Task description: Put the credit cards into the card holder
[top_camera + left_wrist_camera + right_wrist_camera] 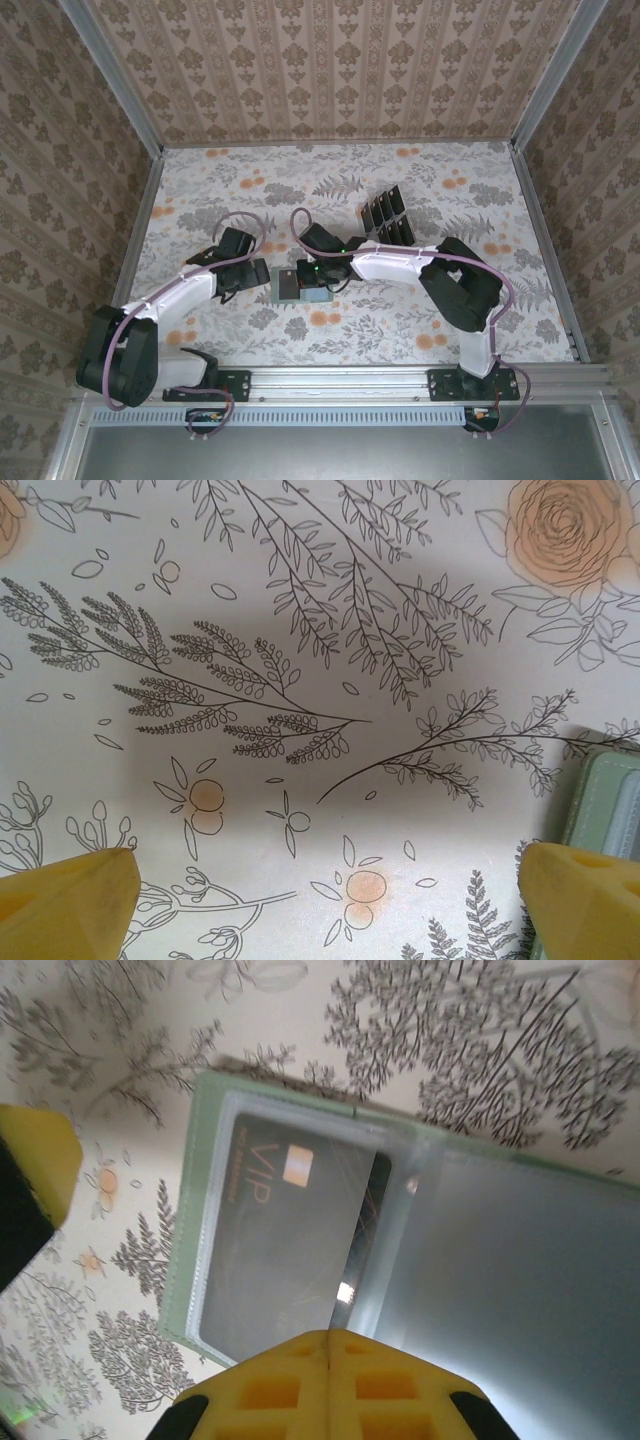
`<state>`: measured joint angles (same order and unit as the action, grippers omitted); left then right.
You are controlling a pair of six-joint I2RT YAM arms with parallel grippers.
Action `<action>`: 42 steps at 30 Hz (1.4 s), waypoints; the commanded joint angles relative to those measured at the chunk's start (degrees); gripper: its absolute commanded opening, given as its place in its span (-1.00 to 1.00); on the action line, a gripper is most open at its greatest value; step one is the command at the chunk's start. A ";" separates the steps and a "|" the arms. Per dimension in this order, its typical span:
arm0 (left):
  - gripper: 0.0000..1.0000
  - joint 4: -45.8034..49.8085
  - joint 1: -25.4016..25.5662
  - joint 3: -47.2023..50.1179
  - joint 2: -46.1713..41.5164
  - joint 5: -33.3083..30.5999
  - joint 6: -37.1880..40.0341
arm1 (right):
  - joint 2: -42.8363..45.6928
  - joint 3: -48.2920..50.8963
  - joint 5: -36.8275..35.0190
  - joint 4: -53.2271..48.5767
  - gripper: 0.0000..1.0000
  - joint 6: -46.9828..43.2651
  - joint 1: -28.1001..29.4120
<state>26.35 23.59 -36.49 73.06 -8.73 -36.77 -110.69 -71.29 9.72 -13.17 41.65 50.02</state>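
Top external view: the left gripper [245, 272], fingers spread wide, hovers just left of the open card holder [283, 290]. The right gripper [318, 275], fingers closed, sits over it, where one VIP card [290, 1240] lies in the clear pocket. More credit cards [385, 215] stand farther right.

Top view: soft, even light. From the left wrist a broad grey shadow crosses the table [100, 770]; from the right wrist the card holder [500, 1260], slightly blurred, glares pale at 5 o'clock.
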 commanded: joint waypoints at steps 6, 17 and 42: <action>1.00 -1.58 0.90 1.07 3.36 1.64 0.77 | -2.41 0.20 -0.09 1.57 -1.00 2.54 0.54; 1.00 -3.42 2.15 1.61 6.64 1.66 -0.21 | -3.67 0.56 -0.40 1.57 -1.00 2.90 0.56; 1.00 -2.41 5.26 2.13 5.27 -1.41 -1.97 | -0.93 0.93 0.54 2.85 -1.00 2.83 -0.35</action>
<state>22.55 28.49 -35.27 79.40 -11.18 -37.71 -114.56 -71.50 11.14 -10.26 44.36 50.13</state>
